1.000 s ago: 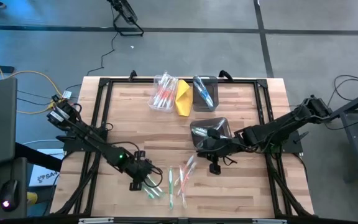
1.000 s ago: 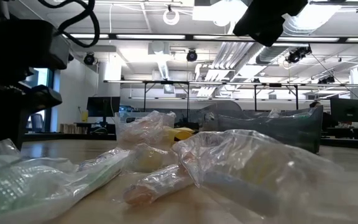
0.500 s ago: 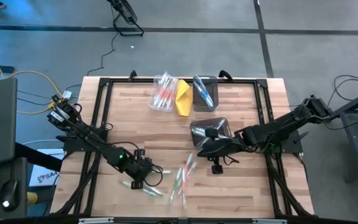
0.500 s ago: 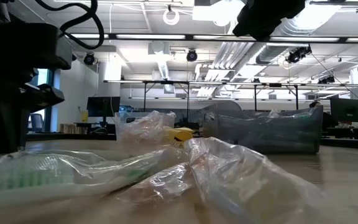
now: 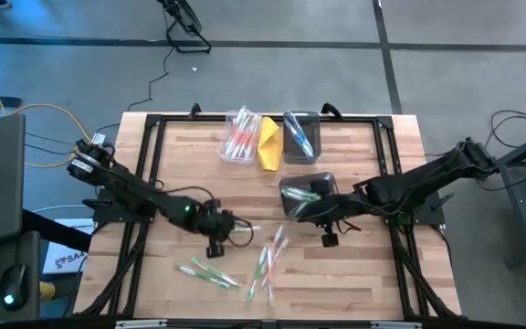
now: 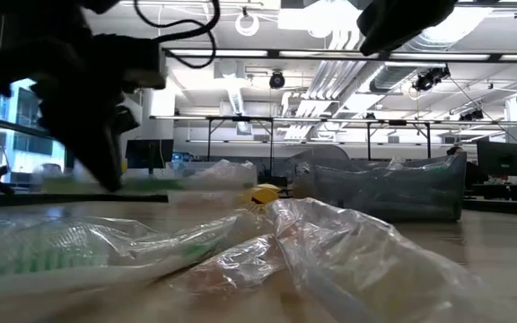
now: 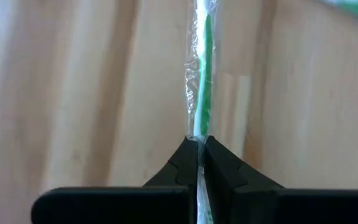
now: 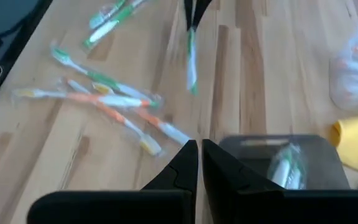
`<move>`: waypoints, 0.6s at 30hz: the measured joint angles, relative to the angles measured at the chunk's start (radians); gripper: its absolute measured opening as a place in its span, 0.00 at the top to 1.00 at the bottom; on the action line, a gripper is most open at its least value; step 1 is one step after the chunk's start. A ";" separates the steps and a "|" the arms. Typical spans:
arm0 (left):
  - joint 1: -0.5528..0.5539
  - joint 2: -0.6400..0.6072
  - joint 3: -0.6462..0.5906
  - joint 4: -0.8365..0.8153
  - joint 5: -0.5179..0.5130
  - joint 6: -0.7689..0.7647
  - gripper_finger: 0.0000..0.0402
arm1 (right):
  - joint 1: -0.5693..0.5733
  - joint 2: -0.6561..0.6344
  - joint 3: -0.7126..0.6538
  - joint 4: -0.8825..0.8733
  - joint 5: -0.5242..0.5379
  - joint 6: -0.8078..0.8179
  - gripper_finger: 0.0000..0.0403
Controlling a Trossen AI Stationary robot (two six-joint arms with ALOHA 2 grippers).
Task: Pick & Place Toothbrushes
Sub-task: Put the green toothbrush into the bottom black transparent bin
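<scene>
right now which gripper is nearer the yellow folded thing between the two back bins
Right. The right gripper hangs over the dark bin just in front of the yellow folded thing; the left gripper, shut on a green toothbrush, sits farther forward and left.

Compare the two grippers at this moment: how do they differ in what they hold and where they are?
The left gripper has its fingers shut on a wrapped green toothbrush, while the right gripper is shut on nothing. The left gripper is over bare wood left of the table's middle; the right gripper is by the dark bin that has a green toothbrush inside. Both are fully closed.
</scene>
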State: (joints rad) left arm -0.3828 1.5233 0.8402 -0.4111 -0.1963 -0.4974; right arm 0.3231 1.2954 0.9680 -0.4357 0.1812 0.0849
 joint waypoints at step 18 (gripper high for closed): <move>0.190 -0.095 0.184 0.178 0.024 0.220 0.99 | -0.025 -0.080 0.000 -0.204 0.028 0.076 0.96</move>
State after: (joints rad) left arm -0.1924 1.4278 1.0242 -0.2332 -0.1719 -0.2774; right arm 0.2985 1.2156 0.9684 -0.6395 0.2096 0.1608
